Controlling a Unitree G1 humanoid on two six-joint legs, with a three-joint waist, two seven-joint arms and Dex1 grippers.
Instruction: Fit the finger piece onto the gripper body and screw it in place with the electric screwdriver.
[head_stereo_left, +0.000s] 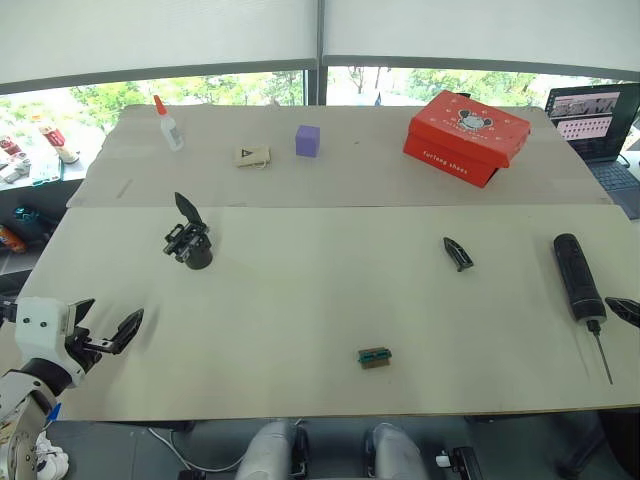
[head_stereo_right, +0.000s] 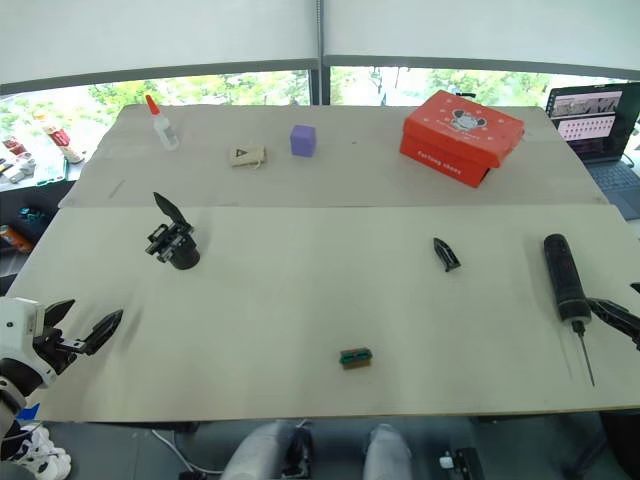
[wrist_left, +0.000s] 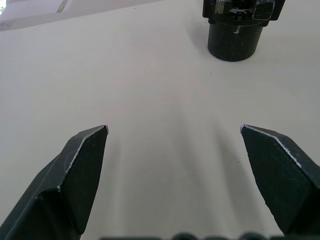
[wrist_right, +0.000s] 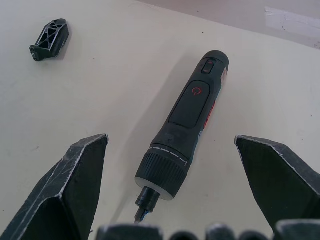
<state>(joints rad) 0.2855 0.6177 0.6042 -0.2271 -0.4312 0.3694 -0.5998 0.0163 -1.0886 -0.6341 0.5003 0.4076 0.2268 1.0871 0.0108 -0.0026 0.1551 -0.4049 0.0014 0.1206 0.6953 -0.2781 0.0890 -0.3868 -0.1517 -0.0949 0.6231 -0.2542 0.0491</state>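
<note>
One electric screwdriver (wrist_right: 187, 135) lies between the spread right pincer (wrist_right: 172, 165) fingers.

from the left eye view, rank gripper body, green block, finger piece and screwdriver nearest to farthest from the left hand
Measured from the left hand, open at the table's near left corner:
1. gripper body, just ahead of it on the left.
2. green block, near edge, centre.
3. finger piece, right of centre.
4. electric screwdriver, far right.

The black electric screwdriver (wrist_right: 186, 137) lies flat between the right hand's (wrist_right: 172, 145) spread fingers; the finger piece (wrist_right: 49, 39) lies beyond. The gripper body (wrist_left: 236, 22) stands ahead of the left hand (wrist_left: 175, 137).
</note>
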